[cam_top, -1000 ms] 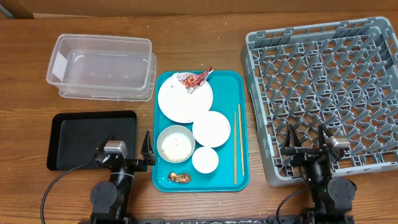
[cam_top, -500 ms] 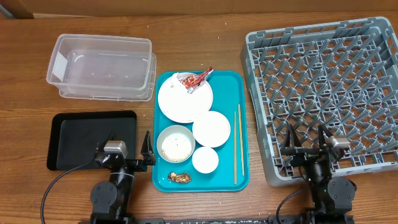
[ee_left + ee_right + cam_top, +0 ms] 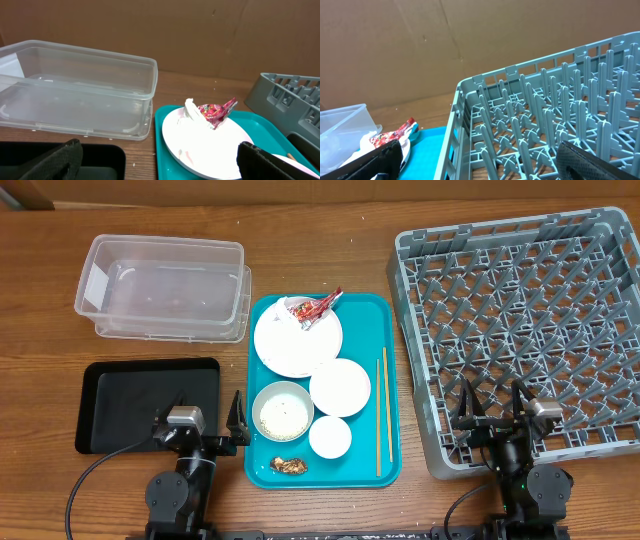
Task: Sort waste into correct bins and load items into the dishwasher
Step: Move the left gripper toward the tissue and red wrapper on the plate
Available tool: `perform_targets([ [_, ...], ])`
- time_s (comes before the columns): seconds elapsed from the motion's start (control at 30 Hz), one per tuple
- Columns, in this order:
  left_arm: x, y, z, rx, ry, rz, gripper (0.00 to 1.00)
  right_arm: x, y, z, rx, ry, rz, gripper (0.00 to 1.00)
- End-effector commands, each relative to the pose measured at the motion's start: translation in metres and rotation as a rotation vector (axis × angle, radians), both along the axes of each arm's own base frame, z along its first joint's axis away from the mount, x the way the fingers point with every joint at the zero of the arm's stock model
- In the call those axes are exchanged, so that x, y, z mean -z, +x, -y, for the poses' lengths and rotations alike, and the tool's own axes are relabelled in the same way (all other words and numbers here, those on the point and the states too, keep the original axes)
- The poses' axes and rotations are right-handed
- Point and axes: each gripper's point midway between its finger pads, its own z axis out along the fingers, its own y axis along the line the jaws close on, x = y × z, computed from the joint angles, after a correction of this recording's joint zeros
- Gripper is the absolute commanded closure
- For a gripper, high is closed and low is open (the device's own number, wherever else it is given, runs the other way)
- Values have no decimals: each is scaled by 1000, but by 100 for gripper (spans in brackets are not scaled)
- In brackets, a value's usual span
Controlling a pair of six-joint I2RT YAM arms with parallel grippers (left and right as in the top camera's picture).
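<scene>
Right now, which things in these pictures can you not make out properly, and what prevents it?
- Grainy contents of the small bowl: in the overhead view, too small to identify.
- Brown scrap on the teal tray: in the overhead view, too small to tell what it is.
- Large plate: in the left wrist view, its near part is cut off by the bottom edge.

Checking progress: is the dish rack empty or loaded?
Empty. The grey rack shows only bare pegs; dishes sit on the teal tray.
</scene>
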Motion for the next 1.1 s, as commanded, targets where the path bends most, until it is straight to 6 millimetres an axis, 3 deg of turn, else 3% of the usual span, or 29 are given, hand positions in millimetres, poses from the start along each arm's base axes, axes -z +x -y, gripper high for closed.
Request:
perform_targets([
  [0.0,3,0,0,-1,13,-5,0,2,0,1,7,1,3,0],
  [0.97,3,0,0,0,12,-5,0,-3,0,2,10,2,22,0],
  [1.07,2,0,0,-4,-50,-8,0,-4,0,-3,-19,2,25,0],
])
